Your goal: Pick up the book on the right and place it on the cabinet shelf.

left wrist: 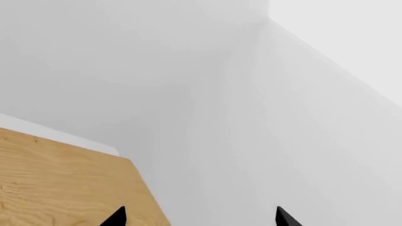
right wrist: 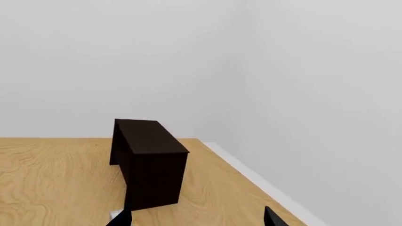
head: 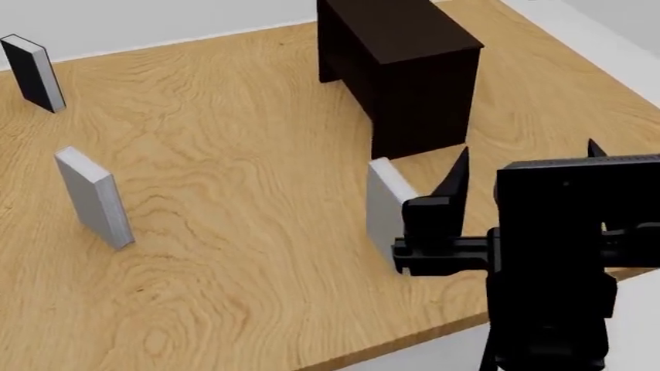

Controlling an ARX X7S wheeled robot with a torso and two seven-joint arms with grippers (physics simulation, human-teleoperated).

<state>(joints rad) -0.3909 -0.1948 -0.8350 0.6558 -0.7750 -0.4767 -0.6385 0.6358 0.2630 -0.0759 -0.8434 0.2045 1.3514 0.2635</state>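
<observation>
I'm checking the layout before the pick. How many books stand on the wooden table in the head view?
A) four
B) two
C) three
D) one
C: the book beside the right gripper, a second grey book further left, and a black-covered book at the far left all stand upright on the table.
</observation>
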